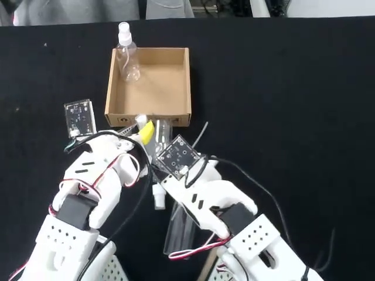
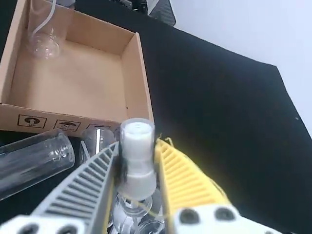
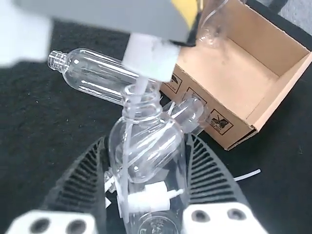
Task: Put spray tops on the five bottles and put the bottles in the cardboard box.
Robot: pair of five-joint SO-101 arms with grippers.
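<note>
My right gripper (image 3: 146, 146) is shut on an upright clear bottle (image 3: 148, 156) just in front of the cardboard box (image 1: 179, 88). My left gripper (image 2: 136, 151) is shut on a white spray top (image 2: 136, 156) directly above that bottle's neck, and the top's thin tube hangs down inside the bottle. In the high view the two grippers meet at the box's near wall, the left gripper (image 1: 143, 130) over the right gripper (image 1: 154, 153). A finished bottle (image 1: 128, 58) with its spray top leans in the box's far left corner.
Uncapped clear bottles lie on the black table: one beside the held bottle (image 3: 92, 75) and more between the arms (image 1: 179, 228). A loose spray top (image 1: 159, 196) lies near them. A loose thin tube (image 1: 199, 136) rests right of the box front.
</note>
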